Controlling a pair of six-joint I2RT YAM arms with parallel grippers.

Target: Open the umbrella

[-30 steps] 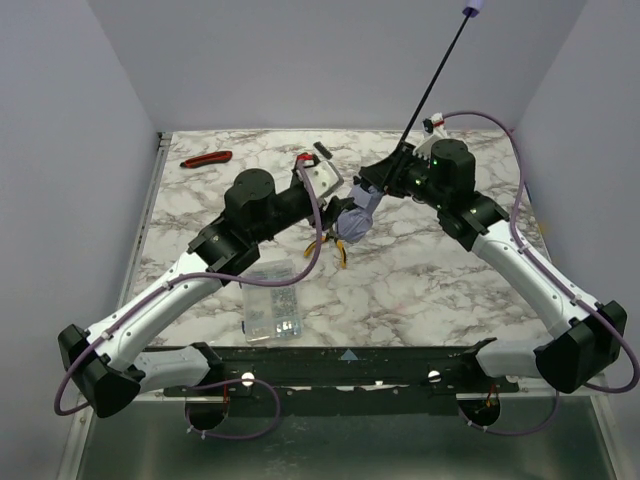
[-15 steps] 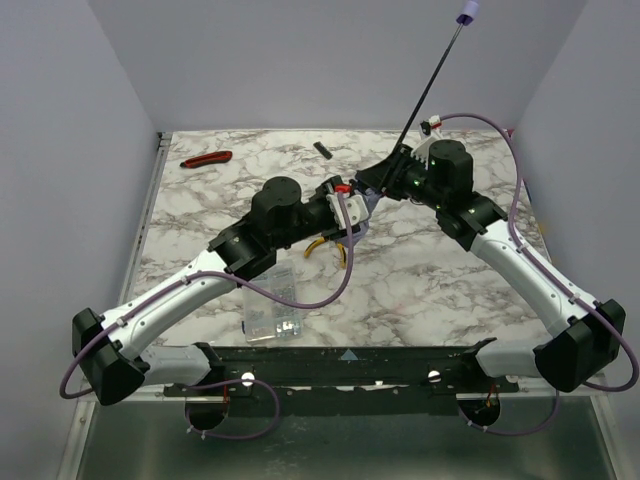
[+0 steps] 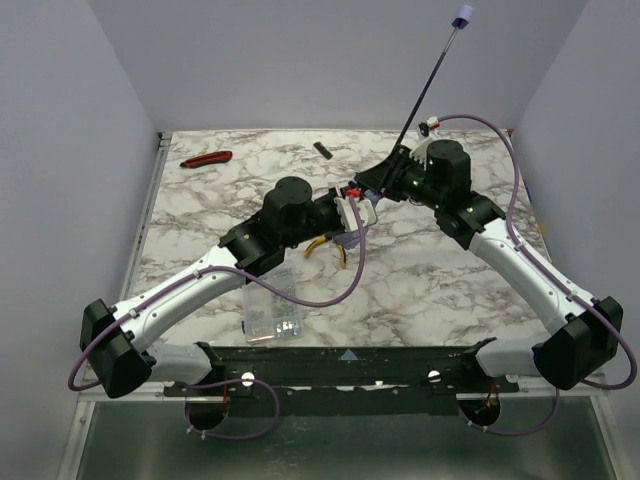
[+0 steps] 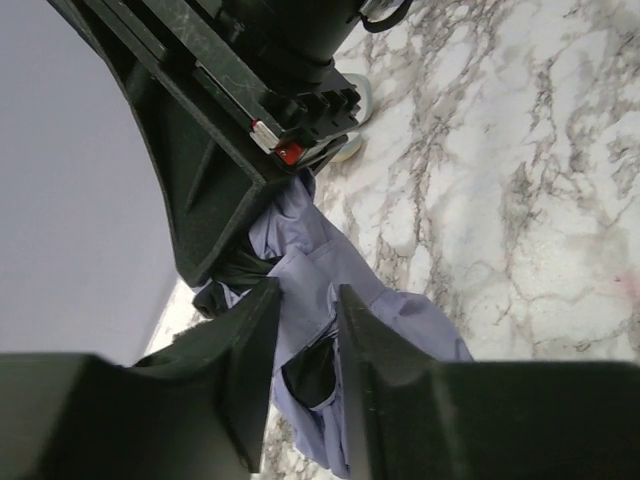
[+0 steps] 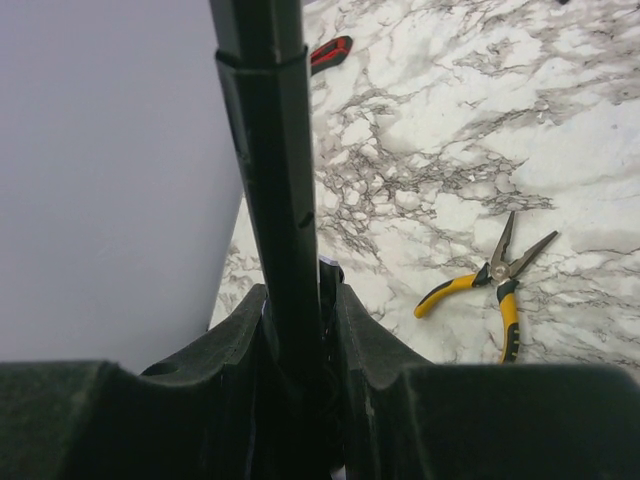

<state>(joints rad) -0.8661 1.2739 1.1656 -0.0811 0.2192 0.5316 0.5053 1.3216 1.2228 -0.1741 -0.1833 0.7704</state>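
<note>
The umbrella stands tilted, its thin black shaft rising to the back right and ending in the small lavender handle. My right gripper is shut on the shaft's lower part, which fills the gap between its fingers in the right wrist view. The folded lavender canopy with black lining hangs below it over the table. My left gripper is at the canopy; in the left wrist view its jaws stand narrowly apart with canopy fabric between them. The arms hide most of the canopy from above.
Yellow-handled pliers lie on the marble table just under the left wrist, also in the right wrist view. A clear parts box sits front left. A red tool and a small black piece lie at the back.
My left arm has moved slightly right and down, its gripper still at the hanging canopy. The right arm has tipped the shaft slightly more upright. The canopy is now hidden under the left wrist.
</note>
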